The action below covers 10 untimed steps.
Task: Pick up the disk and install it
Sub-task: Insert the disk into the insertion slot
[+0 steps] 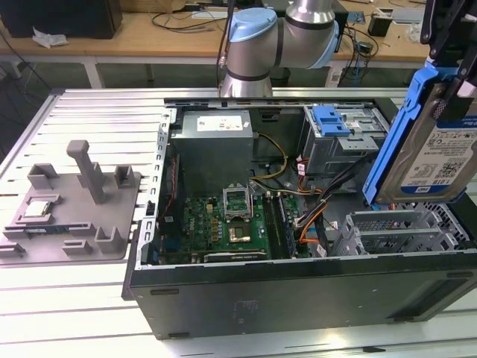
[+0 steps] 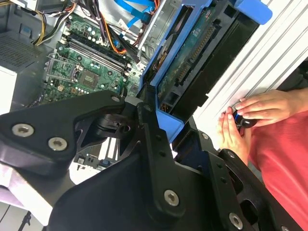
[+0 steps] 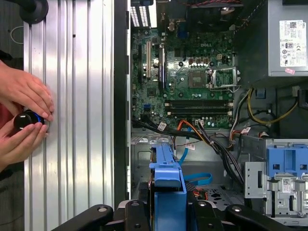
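Note:
The disk (image 1: pixel 434 153), a silver hard drive with a white-and-blue label and a blue frame, hangs upright above the open computer case (image 1: pixel 298 291) at the exterior view's right. My gripper (image 1: pixel 452 74) is shut on its upper end. In the second wrist view the disk's green circuit-board side (image 2: pixel 192 55) shows between the black fingers (image 2: pixel 149 130). In the first wrist view the disk's blue frame edge (image 3: pixel 167 185) sticks out from my gripper (image 3: pixel 167 216), over the case's front corner. The grey metal cage with its blue latch plate (image 1: pixel 333 121) stands inside the case, apart from the disk.
The motherboard (image 1: pixel 227 224), cables (image 1: pixel 313 212) and power supply (image 1: pixel 215 145) fill the case. A grey fixture (image 1: pixel 78 209) with a small silver chip (image 1: pixel 37 209) lies at the exterior view's left. A person's hands (image 3: pixel 24 103) hold a small black knob on the ribbed table beside the case.

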### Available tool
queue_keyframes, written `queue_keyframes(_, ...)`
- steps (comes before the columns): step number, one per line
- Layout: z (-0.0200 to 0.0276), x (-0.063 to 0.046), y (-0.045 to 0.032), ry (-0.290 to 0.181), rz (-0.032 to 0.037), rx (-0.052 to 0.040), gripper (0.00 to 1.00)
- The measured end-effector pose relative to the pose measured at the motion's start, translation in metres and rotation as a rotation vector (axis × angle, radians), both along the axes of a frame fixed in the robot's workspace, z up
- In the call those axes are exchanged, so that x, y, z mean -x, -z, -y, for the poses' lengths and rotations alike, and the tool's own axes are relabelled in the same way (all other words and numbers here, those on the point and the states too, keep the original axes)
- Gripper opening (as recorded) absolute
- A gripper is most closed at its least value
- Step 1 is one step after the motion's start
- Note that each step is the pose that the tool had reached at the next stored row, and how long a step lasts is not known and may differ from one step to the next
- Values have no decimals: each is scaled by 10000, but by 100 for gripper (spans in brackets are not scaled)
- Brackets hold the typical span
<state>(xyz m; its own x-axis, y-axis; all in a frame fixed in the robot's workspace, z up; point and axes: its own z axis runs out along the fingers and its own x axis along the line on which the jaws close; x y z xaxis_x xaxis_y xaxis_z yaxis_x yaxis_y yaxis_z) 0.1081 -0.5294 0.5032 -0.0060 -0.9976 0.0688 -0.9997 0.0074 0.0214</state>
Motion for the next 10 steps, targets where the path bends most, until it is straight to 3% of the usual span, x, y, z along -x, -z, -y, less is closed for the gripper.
queue_keyframes(9, -21, -3, 20, -1, 0, -4, 36)
queue_keyframes(10, -23, -7, 25, 0, 0, -50, 36)
